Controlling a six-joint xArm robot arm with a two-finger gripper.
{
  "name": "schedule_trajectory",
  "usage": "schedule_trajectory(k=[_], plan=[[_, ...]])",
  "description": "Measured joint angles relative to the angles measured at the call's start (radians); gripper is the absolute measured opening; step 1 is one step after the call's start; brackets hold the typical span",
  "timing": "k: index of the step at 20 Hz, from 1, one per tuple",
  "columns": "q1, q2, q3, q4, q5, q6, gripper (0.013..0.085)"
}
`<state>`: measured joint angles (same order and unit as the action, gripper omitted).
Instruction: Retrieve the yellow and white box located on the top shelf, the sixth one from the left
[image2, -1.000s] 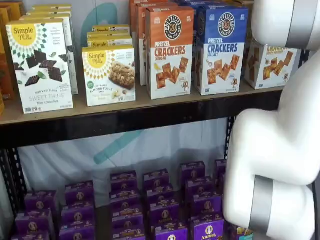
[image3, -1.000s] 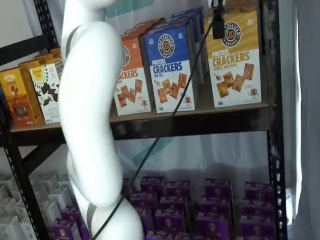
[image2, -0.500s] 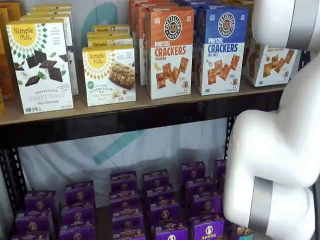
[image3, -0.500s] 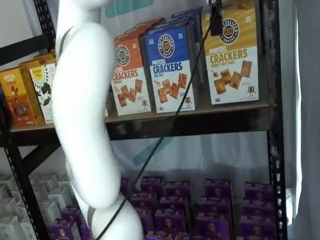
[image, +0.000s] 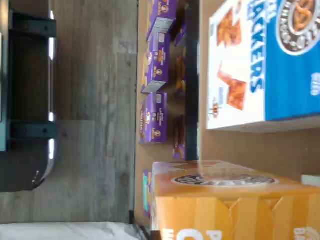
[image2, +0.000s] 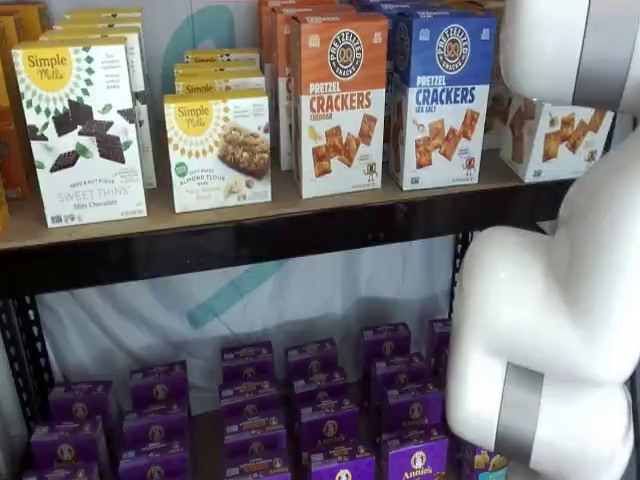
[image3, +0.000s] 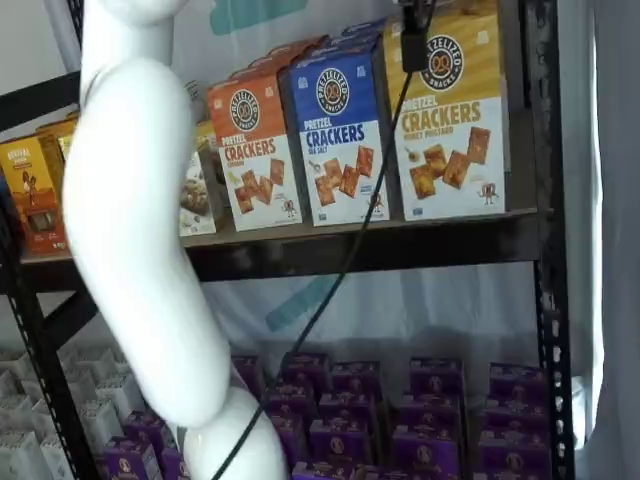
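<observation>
1. Biggest thing here is the top shelf (image2: 250, 215). It's a brown board with a dark front rail, and it's packed with cartons standing in rows that run front to back.
2. Next is my own arm (image2: 560, 330), the fat white links. In a shelf view it covers the right end of the board, and in a shelf view (image3: 130, 230) it hides the left-hand boxes.
3. The lower level holds rows of small purple boxes (image2: 320, 400), all upright. The wrist view catches a few of them (image: 156, 117) too.
4. The yellow and white box (image3: 450, 120) is at the right end of the top shelf, just beside the blue carton (image3: 340, 130). In a shelf view it (image2: 560, 145) sits tilted and is partly behind my arm. I can't tell if its bottom edge touches the board. In the wrist view its yellow top (image: 235, 205) is right under the camera.
5. Left of the blue one is the orange carton (image2: 338, 105), then two white Simple Mills boxes (image2: 217, 150), all upright and facing front.
6. My gripper (image3: 412, 45) only shows as a dark finger at the top edge of the yellow carton. The jaws are clamped down on that box.
7. The cable (image3: 340, 270) hangs slantwise in front of the shelf.
</observation>
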<state>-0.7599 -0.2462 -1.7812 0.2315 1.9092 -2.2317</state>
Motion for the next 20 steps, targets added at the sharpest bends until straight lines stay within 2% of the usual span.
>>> schedule_trajectory(k=[10, 15, 20], plan=[[-0.037, -0.18, 0.182, -0.036, 0.041, -0.049, 0.061], [-0.012, -0.249, 0.252, -0.047, 0.075, -0.027, 0.061], [0.03, -0.294, 0.297, -0.053, 0.1, 0.014, 0.061]])
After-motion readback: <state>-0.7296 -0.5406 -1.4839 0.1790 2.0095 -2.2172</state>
